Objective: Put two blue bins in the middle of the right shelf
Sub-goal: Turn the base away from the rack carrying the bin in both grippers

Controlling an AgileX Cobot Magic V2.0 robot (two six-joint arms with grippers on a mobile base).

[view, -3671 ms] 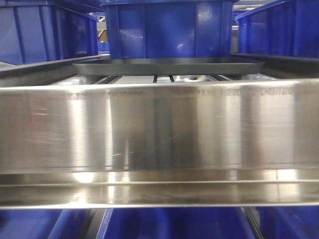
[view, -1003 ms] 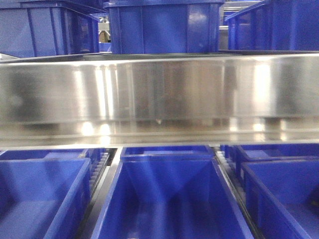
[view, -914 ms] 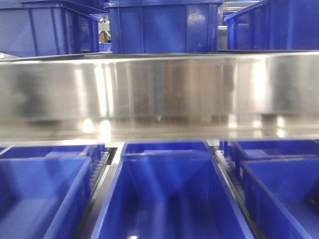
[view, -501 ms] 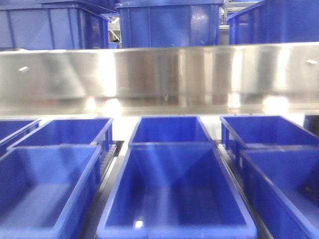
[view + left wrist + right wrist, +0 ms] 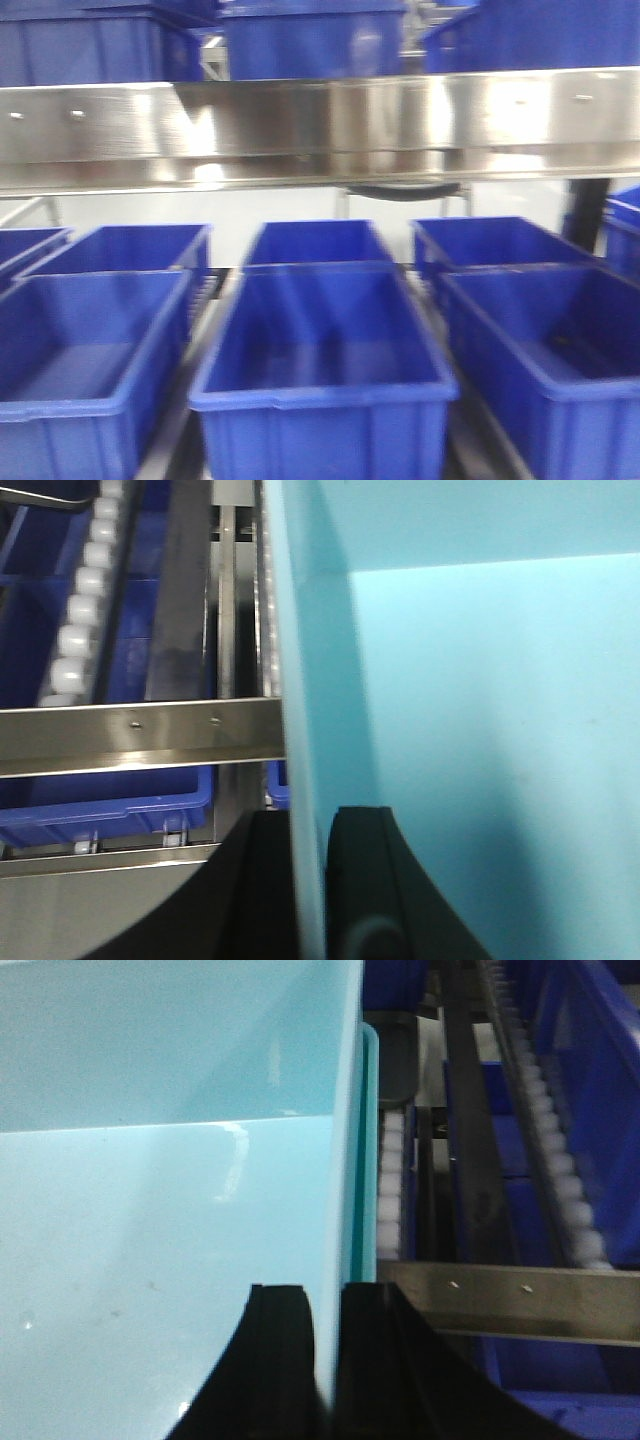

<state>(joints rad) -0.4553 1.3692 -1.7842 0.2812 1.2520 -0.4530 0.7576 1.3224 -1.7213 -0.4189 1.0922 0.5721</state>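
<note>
left tool (image 5: 308,880) narrow, clamped on left wall of pale bin (image 5: 480,730). right tool (image 5: 325,1360) narrow, clamped on right wall. bin held btwn both tools, beside rack rollers (image 5: 390,1190). front view: steel shelf lip (image 5: 320,125) above rows of dark blue bins (image 5: 320,340).

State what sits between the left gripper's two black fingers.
The thin side wall of the pale sky-blue plastic bin runs between the black fingers of the left gripper, shown in the left wrist view.
</note>
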